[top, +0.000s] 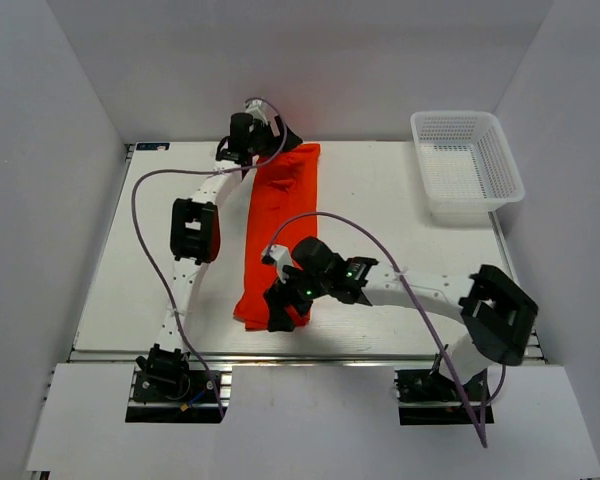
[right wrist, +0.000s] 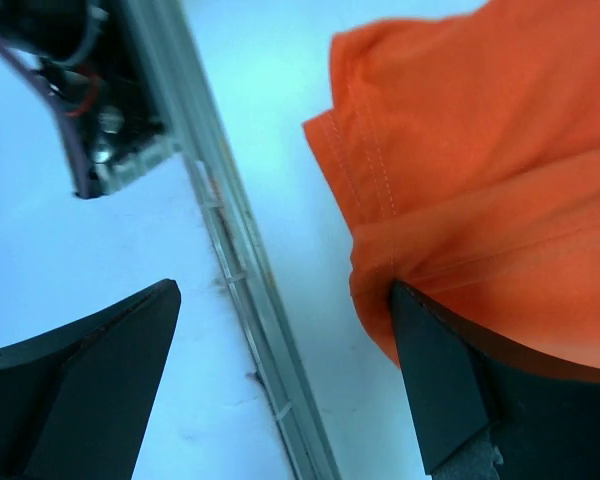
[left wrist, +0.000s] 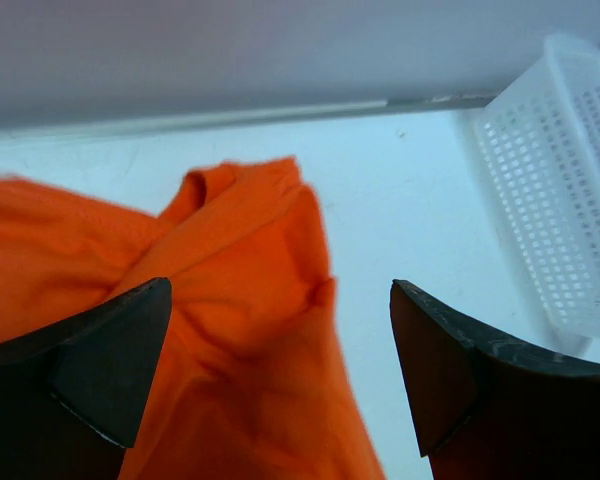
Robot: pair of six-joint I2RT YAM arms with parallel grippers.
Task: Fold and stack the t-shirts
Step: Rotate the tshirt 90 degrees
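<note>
Centre of the top view: orange-red t-shirt point(top: 280, 225) on the white table point(top: 380, 200), folded into one long narrow strip. Far end at upper centre, near end at lower centre close to the front rail point(top: 310, 357). Creased along its length, slanting slightly toward the lower left.

At the strip's far end, upper centre: left gripper point(top: 280, 140), over the cloth's top edge. In the left wrist view, fingers point(left wrist: 100, 370) spread wide at the lower corners, jaws released, nothing pinched. Between and below them the t-shirt point(left wrist: 240, 300), bunched in soft folds, filling the lower left and reaching under the left-hand finger. Bare table to the right of the cloth, then the basket point(left wrist: 560, 200) at the right edge.

At the strip's near end, lower centre: right gripper point(top: 288, 308), over the bottom corner. In the right wrist view, fingers point(right wrist: 90, 390) apart at the lower corners, jaws released, gripping nothing. T-shirt point(right wrist: 480, 170) in the upper right, stitched hem and a rounded corner showing. Right-hand finger right at the cloth's lower edge, possibly touching, hard to say from this angle. Rail point(right wrist: 230, 270) on a diagonal through the middle, an arm base point(right wrist: 80, 90) at upper left.

Upper right of the top view: white mesh basket point(top: 467, 165), well apart from the t-shirt.
</note>
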